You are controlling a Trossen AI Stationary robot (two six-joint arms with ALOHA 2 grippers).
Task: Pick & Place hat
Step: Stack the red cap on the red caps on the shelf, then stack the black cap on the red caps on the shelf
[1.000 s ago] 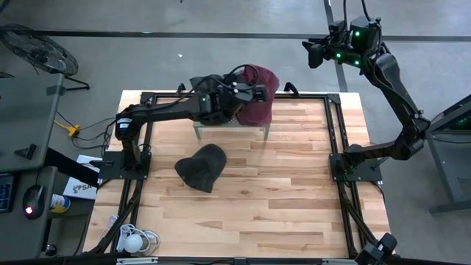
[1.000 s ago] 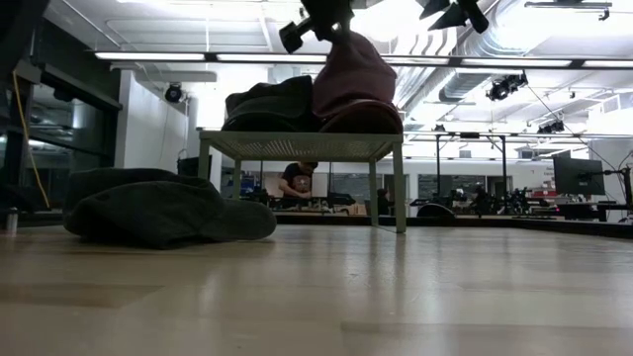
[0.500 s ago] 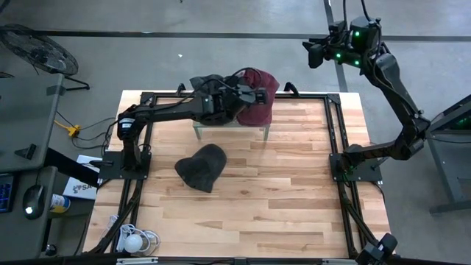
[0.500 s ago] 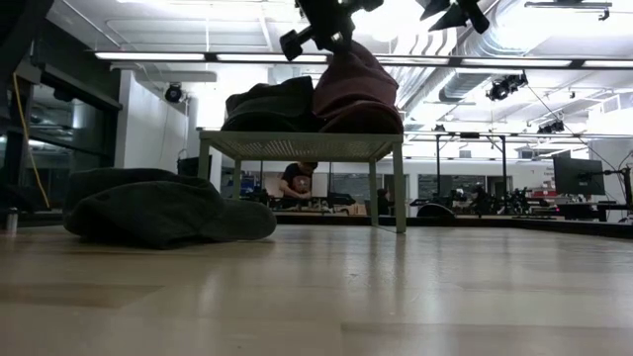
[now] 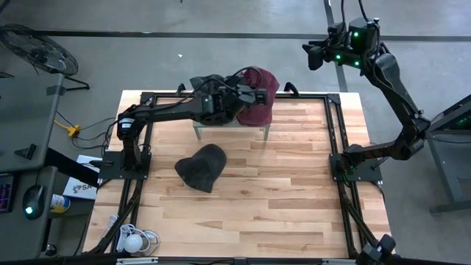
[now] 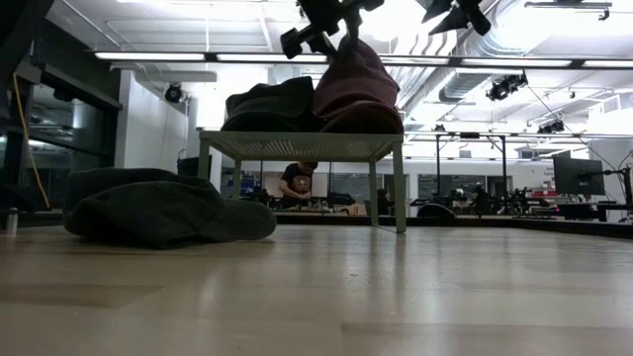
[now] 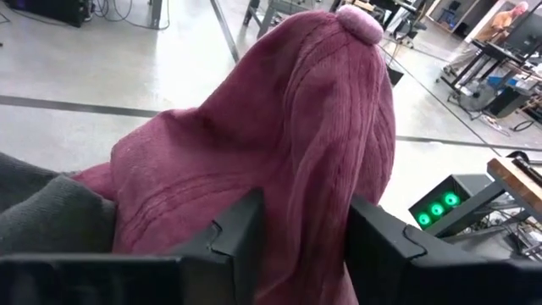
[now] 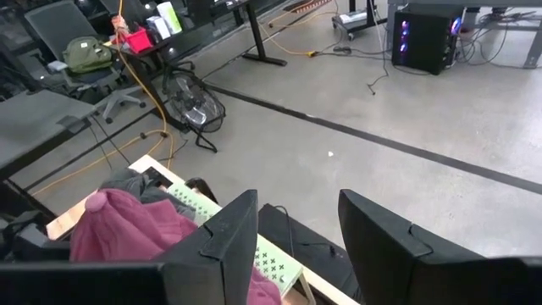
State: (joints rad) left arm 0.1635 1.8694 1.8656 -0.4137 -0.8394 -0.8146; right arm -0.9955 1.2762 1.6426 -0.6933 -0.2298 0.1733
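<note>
**A:** where's the maroon hat (image 5: 259,103) at right now?

**B:** sitting on the small rack (image 6: 300,145), right beside a dark hat (image 6: 269,103) up there. Another dark hat (image 5: 201,166) lies on the table (image 5: 294,191) in front of the rack.

**A:** left gripper (image 7: 301,246)?

**B:** over the rack, fingers parted with a fold of the maroon hat between them. Can't tell if it's actually pinching. Right gripper (image 5: 315,53) is way off past the rack, fingers apart, holding nothing.
</note>
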